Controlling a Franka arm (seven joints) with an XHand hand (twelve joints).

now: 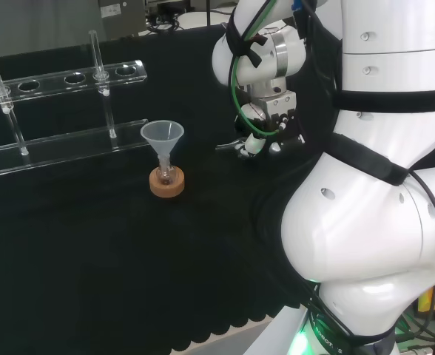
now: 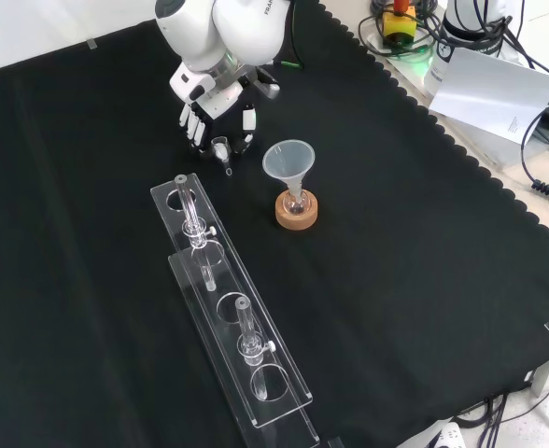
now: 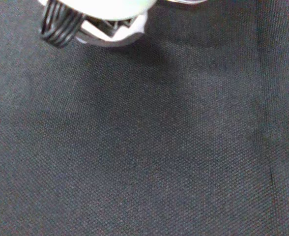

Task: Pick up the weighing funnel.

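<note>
The weighing funnel (image 2: pixel 221 149) is a small clear scoop with a short stem, lying on the black cloth just in front of the hand in the front view. The hand (image 2: pixel 215 110) hangs low over it, fingers (image 2: pixel 196 125) pointing down on the funnel's left and the thumb (image 2: pixel 248 119) on its right, with a gap on each side. In the head view the hand (image 1: pixel 263 140) sits under the white wrist, and the weighing funnel (image 1: pixel 226 146) pokes out to its left. The wrist view has close cloth and a blurred white part of the hand (image 3: pixel 100 12).
The big funnel (image 2: pixel 288 161) stands mouth up in a small flask on a cork ring (image 2: pixel 297 212), a little right of the hand in the front view. A clear rack (image 2: pixel 232 313) with upright tubes runs toward the front edge. The arm's white links (image 1: pixel 373 185) take up the head view's right.
</note>
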